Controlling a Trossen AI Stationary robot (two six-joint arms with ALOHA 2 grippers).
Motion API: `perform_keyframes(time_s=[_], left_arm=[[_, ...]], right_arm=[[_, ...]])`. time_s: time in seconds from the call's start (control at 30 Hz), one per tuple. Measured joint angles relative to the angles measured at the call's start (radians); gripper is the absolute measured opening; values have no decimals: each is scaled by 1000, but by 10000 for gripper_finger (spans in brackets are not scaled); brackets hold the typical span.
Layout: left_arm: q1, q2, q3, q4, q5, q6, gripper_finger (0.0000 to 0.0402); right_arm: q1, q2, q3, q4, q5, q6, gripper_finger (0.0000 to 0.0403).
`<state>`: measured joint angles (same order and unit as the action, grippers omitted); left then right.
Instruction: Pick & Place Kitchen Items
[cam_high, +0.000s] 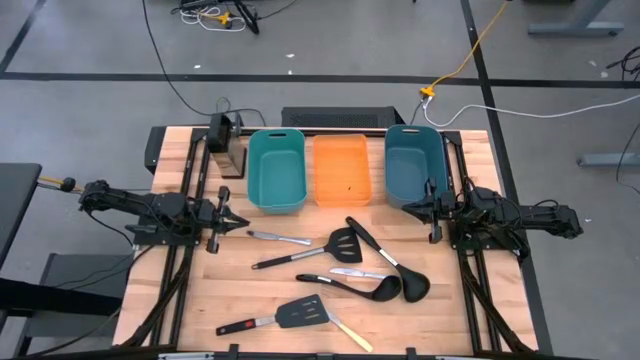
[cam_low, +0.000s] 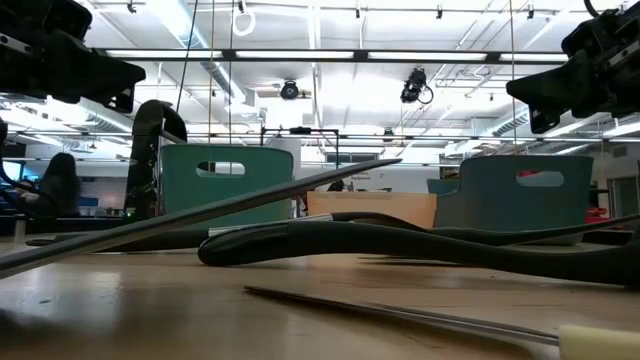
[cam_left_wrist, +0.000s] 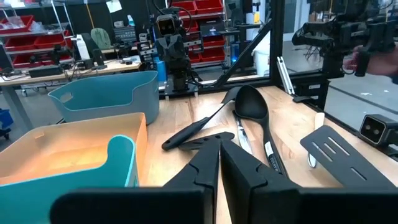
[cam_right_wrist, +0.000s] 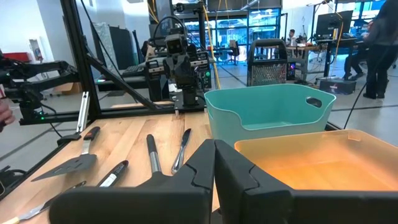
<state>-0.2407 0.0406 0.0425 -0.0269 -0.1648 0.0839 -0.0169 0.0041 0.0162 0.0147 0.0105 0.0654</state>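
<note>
Black spatulas (cam_high: 345, 243), ladles (cam_high: 395, 268) and silver knives (cam_high: 278, 237) all lie loose on my table (cam_high: 250, 300), bins (cam_high: 341, 168) look empty, nothing placed yet; left gripper (cam_high: 232, 221) and right gripper (cam_high: 418, 205) hover at the sides, jaws closed, holding nothing.
</note>
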Motion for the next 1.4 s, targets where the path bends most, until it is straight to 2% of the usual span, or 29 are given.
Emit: perform_keyframes(time_s=[0.13, 0.37, 0.73, 0.87, 1.0, 1.17, 1.4], left_arm=[[0, 0, 0, 3, 1, -8, 22], [0, 0, 0, 3, -7, -168, 22], [0, 0, 2, 55, -155, -182, 15], [-13, 24, 45, 48, -212, -185, 6], [-51, 125, 125, 2, -273, -216, 4], [-133, 337, 267, -68, -379, -310, 3], [-308, 687, 567, -337, -535, -472, 2]], right_arm=[[0, 0, 0, 5, 0, 0, 13], [0, 0, 0, 23, 0, 0, 13], [-1, 0, 0, 37, 0, -49, 13], [-1, 0, 0, 30, 0, -56, 8], [-1, 0, 0, 31, 11, -80, 5], [-1, 0, 0, 39, 51, -84, 23], [-1, 0, 0, 57, 132, -84, 31]])
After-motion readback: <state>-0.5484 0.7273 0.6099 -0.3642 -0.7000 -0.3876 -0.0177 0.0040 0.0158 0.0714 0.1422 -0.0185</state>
